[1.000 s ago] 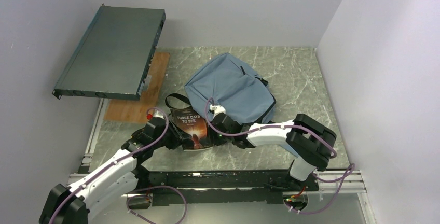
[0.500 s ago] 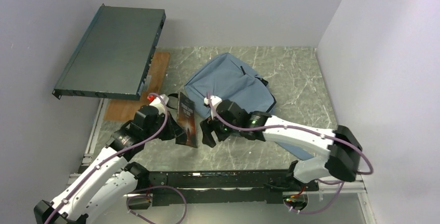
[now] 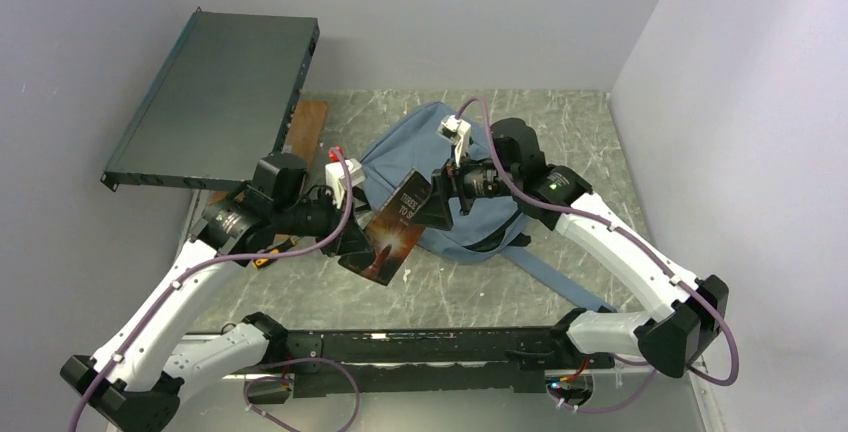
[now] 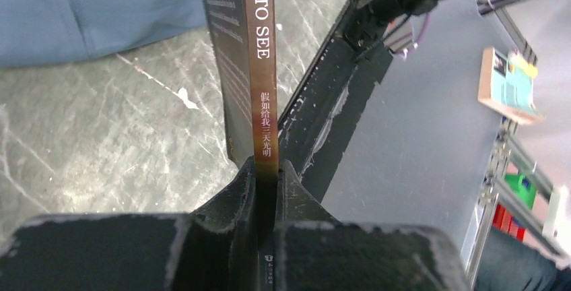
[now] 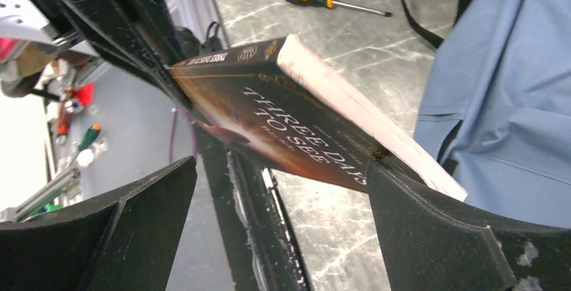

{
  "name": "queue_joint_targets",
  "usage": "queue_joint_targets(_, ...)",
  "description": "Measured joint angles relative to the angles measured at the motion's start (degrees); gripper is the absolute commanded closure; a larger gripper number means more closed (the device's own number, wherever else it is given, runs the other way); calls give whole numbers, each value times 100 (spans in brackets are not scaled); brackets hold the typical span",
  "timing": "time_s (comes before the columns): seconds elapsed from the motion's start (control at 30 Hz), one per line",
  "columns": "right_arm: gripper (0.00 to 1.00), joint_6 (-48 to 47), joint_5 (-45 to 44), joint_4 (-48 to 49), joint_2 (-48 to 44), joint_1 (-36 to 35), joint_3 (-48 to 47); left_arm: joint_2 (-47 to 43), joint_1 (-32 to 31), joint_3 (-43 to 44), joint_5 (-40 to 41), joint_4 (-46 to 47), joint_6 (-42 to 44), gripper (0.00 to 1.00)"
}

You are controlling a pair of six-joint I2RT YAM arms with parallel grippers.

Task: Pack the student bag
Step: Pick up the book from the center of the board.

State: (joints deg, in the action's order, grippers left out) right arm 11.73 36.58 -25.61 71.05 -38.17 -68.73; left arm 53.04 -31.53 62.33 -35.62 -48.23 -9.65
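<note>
Blue-grey soft fabric student bag [image 3: 405,147] lies slumped mid-table, open to receive a book.
From above, we see the left gripper [image 3: 352,242] clamped on a glossy dark paperback book [image 3: 392,230], raised and tilted just beside the bag, likely for loading; the right gripper [image 3: 437,207] hovers at its upper end. Our left wrist view shows both fingers pinching the thin brown spine above the veined grey stone-look tabletop [image 4: 101,136]. Our right wrist view shows jaws spread wide around the book's corner, gripping nothing.
</note>
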Motion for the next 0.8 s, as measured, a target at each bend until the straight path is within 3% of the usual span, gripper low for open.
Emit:
queue_joint_targets(0.27, 0, -11, 903, -369, -74, 216, -55, 122, 11, 33, -1051, -227, 713, 100)
queue_joint_targets(0.4, 0, -63, 671, -763, -208, 221, -74, 122, 11, -61, -1224, -219, 778, 100)
queue_joint_targets(0.63, 0, -258, -507, -1266, -555, 280, -737, 157, -35, -201, -1593, -184, 859, 100)
queue_joint_targets(0.8, 2, -439, -190, -1331, -549, 302, -920, 195, -74, -201, -1751, -160, 863, 100)
